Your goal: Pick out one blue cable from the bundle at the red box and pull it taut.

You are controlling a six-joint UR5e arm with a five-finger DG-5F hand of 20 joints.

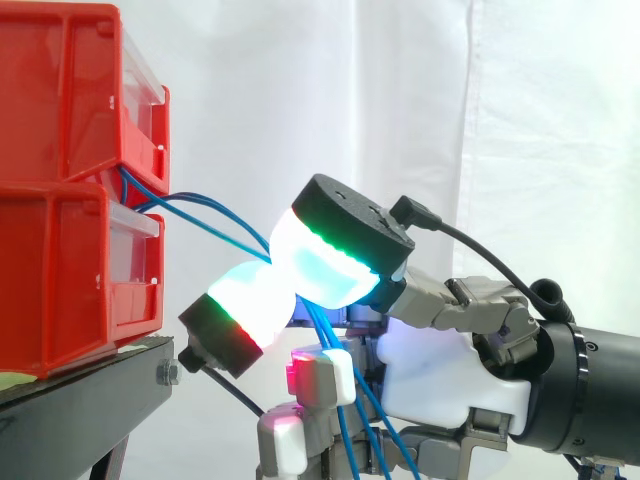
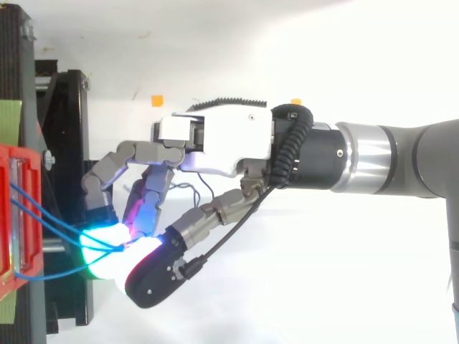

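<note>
Thin blue cables come out between the two stacked red bins and run right and down past my hand. Two glowing fingertip pads press together on a blue cable where the strands meet, just right of the bins. In the top view the blue cables stretch from the red bin at the left edge to the pinching pads. My hand reaches in from the right with its fingers curled toward the bins. More blue strands hang down behind the lower fingers.
The red bins stand on a black stand with a bolt at its edge. A white curtain hangs behind. In the top view a black frame lies beside the bins, and orange tape marks dot the white surface.
</note>
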